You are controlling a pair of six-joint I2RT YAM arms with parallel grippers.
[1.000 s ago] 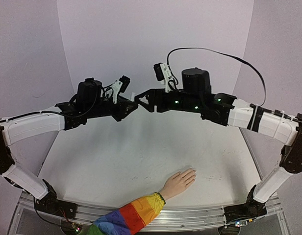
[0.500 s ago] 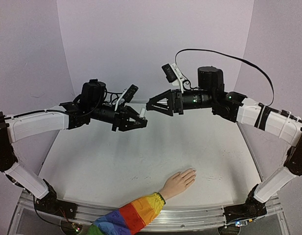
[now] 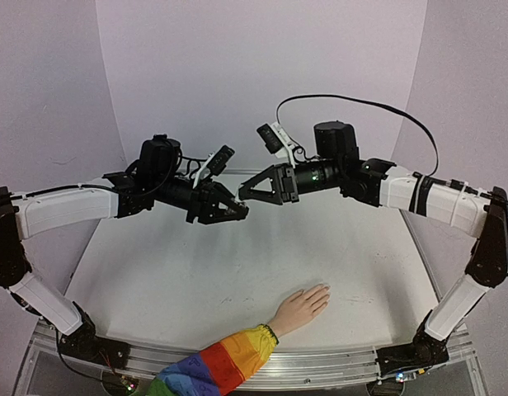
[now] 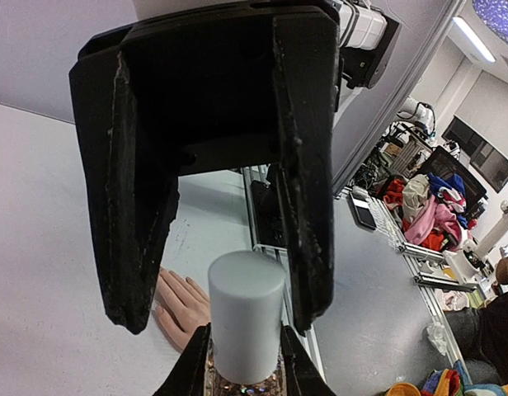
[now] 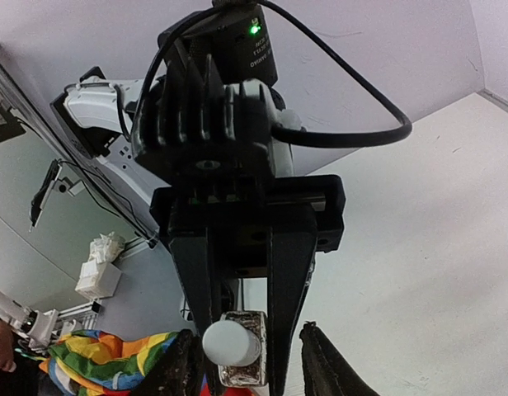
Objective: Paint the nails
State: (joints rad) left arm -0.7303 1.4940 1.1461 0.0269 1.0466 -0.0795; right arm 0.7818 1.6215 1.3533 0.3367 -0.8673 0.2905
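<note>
My left gripper [image 3: 241,211] hangs in mid-air over the table's far middle, shut on a small glittery polish bottle [image 4: 237,381] with a white cap [image 4: 246,313]. My right gripper [image 3: 242,194] faces it tip to tip. In the left wrist view its black fingers [image 4: 308,181] straddle the cap. In the right wrist view the cap [image 5: 229,342] sits close to one of my own fingers [image 5: 178,367], and a gap remains on the other side. The flesh-coloured hand [image 3: 299,309] lies flat near the front edge. Its nails [image 3: 323,290] point right, well below both grippers.
A rainbow-striped sleeve [image 3: 213,367] runs from the hand over the table's front rail [image 3: 320,363]. Purple walls close in the back and both sides. Beyond the table, the left wrist view shows a cluttered bench [image 4: 419,198].
The left arm swung down and right with the bottle. The right gripper drew back, then came in again over the cap with its jaws narrower.
</note>
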